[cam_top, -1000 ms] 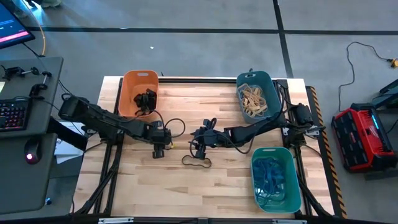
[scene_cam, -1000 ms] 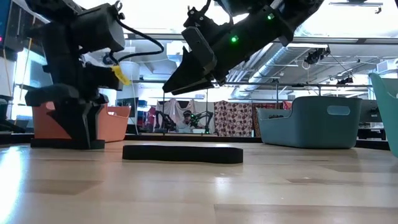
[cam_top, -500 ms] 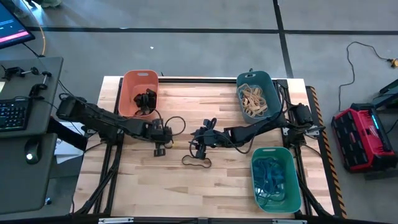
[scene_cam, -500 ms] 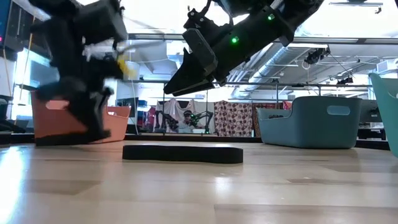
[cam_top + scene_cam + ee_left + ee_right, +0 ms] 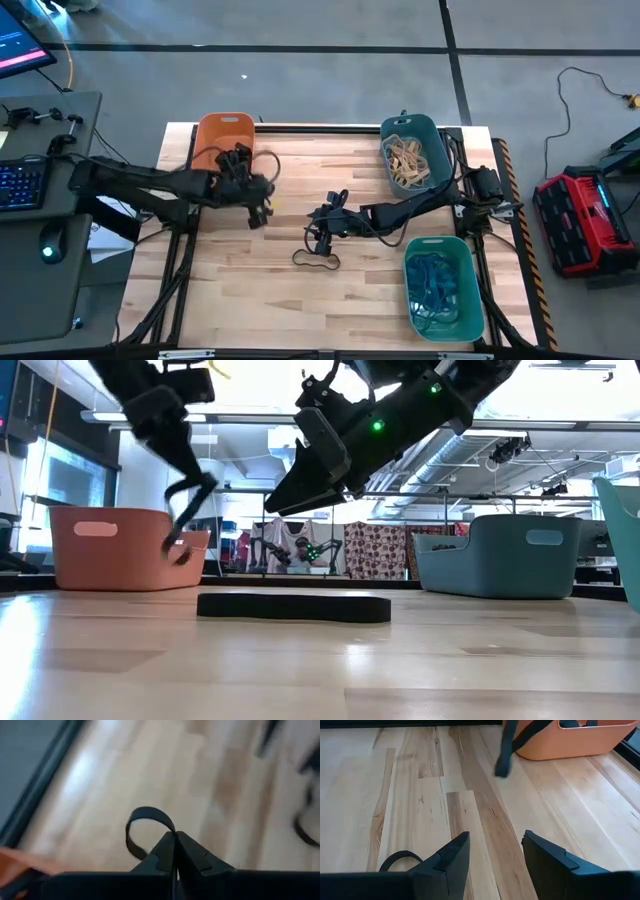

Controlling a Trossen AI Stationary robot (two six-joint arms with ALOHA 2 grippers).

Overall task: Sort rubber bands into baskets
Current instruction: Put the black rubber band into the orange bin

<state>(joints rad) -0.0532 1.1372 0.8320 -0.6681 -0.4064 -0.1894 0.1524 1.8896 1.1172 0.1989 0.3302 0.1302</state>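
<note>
Now that left gripper [image 5: 175, 837] has lifted off the wooden bench [image 5: 300, 300] w/ fingers clamped on a thin black rubber loop [image 5: 142, 827], it's swung beside the orange-salmon plastic tub [image 5: 222, 130], prob. for a drop; right gripper [image 5: 492, 852] hovers spread over another black loop [image 5: 316, 259].

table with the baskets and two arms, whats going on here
The robot is sorting rubber bands by colour. The left end effector is shut on a black rubber band, lifted and swinging toward the orange basket, which holds other black bands. The right end effector hangs open above the table, near another black rubber band lying flat. Tan bands sit in the dark teal basket, blue ones in the green basket.
</note>
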